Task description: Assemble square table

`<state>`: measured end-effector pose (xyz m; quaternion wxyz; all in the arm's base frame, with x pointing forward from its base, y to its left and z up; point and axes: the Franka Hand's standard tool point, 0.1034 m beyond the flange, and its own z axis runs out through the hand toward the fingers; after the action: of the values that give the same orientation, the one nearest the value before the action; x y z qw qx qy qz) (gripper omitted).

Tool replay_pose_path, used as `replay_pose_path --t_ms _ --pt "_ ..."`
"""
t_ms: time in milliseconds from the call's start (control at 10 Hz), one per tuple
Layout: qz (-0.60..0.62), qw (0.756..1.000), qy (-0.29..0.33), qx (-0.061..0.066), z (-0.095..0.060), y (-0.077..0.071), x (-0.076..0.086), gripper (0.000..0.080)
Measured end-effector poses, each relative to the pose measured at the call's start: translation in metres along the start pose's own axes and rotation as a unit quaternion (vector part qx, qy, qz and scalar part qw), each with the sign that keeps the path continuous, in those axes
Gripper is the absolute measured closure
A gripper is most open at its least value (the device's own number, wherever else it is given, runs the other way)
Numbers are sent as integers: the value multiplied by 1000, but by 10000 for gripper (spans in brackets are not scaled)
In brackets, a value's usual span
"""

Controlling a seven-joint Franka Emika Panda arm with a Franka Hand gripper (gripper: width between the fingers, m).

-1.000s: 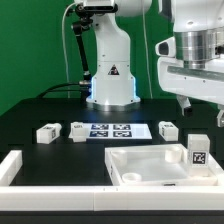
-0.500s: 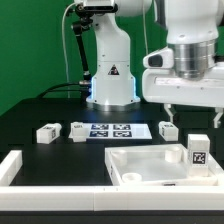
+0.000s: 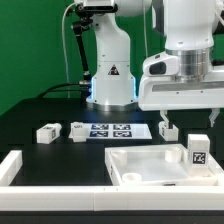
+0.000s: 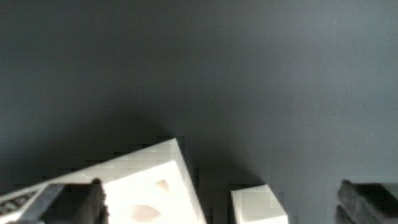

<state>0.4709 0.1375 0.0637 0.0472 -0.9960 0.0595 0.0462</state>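
Note:
The white square tabletop [image 3: 148, 166] lies at the front right, rim up. One tagged leg [image 3: 198, 153] stands at its right corner. Another leg [image 3: 168, 129] sits just behind the tabletop, and two more legs [image 3: 47, 132] [image 3: 79, 130] lie on the exterior view's left. My gripper [image 3: 190, 116] hangs open above the tabletop's back right part, with empty fingers [image 3: 165, 114] apart from all parts. In the wrist view a tabletop corner [image 4: 151, 180] with socket holes and a white leg block [image 4: 258, 204] show between the open gripper's [image 4: 222, 210] dark fingers [image 4: 71, 205].
The marker board [image 3: 115, 130] lies flat in the middle, before the robot base [image 3: 110, 85]. Long white fence bars run along the front [image 3: 100, 196] and the left [image 3: 10, 166]. A black cable hangs at the back left.
My gripper has moved toward the exterior view's left and lowered slightly, staying open. No part has moved.

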Motion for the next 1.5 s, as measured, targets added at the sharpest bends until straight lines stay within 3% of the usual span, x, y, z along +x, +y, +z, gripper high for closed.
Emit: replay_pose_path --t_ms 100,200,300,500,900,1200,1500 --pt "-37 999 -1 0 0 1 0 151" --pt "-69 997 -24 -1 3 6 -11 151" --pt "-81 995 -64 -11 9 10 -29 151" --pt "-74 994 -83 -18 19 12 -44 151" --pt "-64 994 -86 -19 20 13 -46 151" --pt "-44 991 -123 -32 45 11 -80 151" --pt "-41 991 -125 -35 51 14 -84 151"
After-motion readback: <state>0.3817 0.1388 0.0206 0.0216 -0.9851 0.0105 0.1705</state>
